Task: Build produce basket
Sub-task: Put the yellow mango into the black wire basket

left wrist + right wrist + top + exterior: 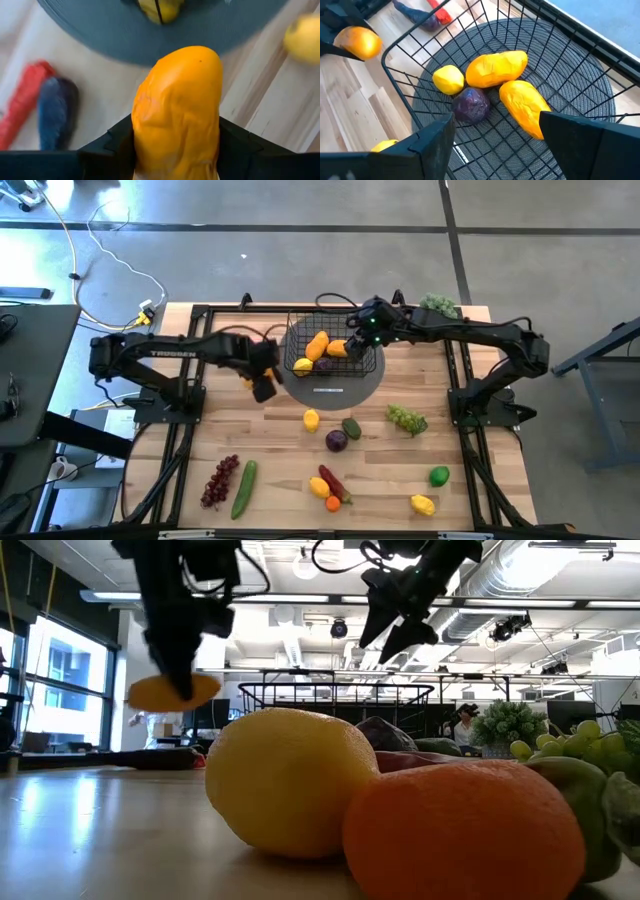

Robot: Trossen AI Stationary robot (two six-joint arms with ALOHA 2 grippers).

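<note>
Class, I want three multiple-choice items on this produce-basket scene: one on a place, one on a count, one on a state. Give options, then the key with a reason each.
1. Where does the basket stand?
A. on the round grey mat
B. on bare wood
C. on the floor

2. How many fruits lie in the basket?
A. one
B. four
C. seven

3. What is the left gripper doing?
A. hanging empty
B. holding an orange mango
C. holding grapes

Key: 1 A, the mat shows under the mesh in the right wrist view. 2 B, two orange, one yellow, one purple. 3 B, the fingers flank the mango.
</note>
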